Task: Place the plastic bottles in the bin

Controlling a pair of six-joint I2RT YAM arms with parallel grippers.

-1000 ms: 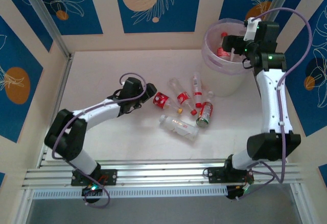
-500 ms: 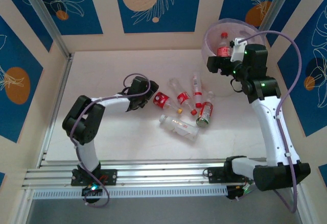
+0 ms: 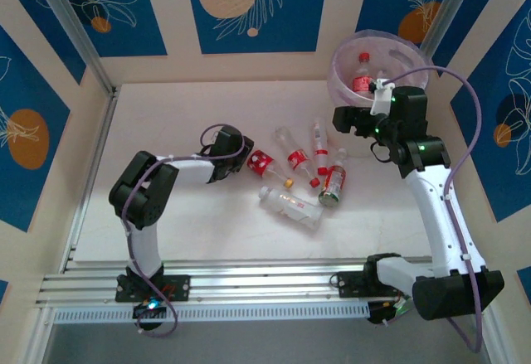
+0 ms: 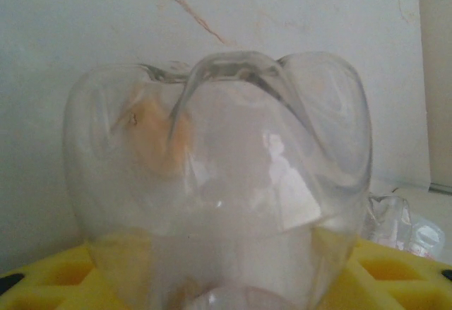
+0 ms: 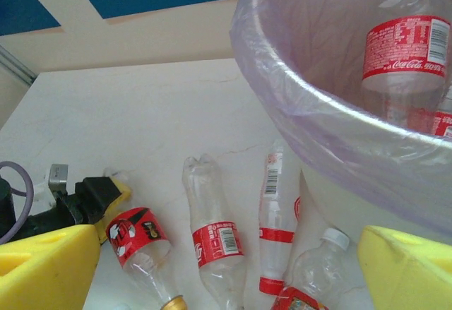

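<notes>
Several plastic bottles lie mid-table. A red-labelled, gold-capped bottle (image 3: 261, 162) (image 5: 135, 234) has its clear base (image 4: 219, 176) between the yellow pads of my left gripper (image 3: 239, 150) (image 4: 226, 285), which is closing on it. Beside it lie two slim red-labelled bottles (image 3: 294, 153) (image 3: 319, 144), a white-capped one (image 3: 333, 183) and a clear one (image 3: 290, 205). The pale pink bin (image 3: 338, 72) (image 5: 296, 98) stands at the far right with a red-labelled bottle (image 5: 406, 49) inside. My right gripper (image 3: 343, 120) (image 5: 226, 271) hangs open just left of the bin, above the bottles, nothing between its fingers.
Blue-and-cream panelled walls close in the table on three sides. A metal rail (image 3: 265, 281) runs along the near edge by the arm bases. The left arm's black wrist and cable (image 5: 42, 204) lie low over the table left of the bottles.
My right gripper has come back from over the bin to its left side. My left gripper has slid onto the gold-capped bottle's base and is closing on it.
</notes>
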